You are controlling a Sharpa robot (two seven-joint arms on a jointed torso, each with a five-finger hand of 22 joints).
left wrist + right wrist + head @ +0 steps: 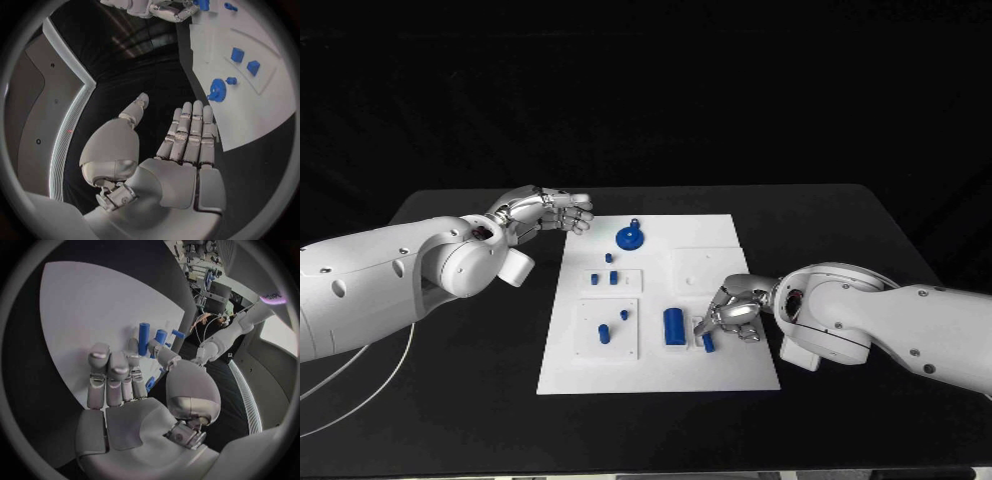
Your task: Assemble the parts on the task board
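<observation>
The white task board (711, 245) lies mid-table. On it are a blue gear with a handle (630, 238), a blue cylinder (674, 325), a short blue piece (708, 342) and several small blue parts (604, 332). My right hand (733, 310) hovers over the board's near right part, its fingers curled just above the short piece, thumb apart (156, 350); nothing is pinched. My left hand (545, 212) hangs off the board's far left corner, fingers straight (187, 130), palm empty. The left wrist view shows the gear (217, 90) and two blue blocks (237, 54).
Black table (848, 230) surrounds the board on all sides. A thin white cable (372, 385) loops under my left arm at the table's left edge.
</observation>
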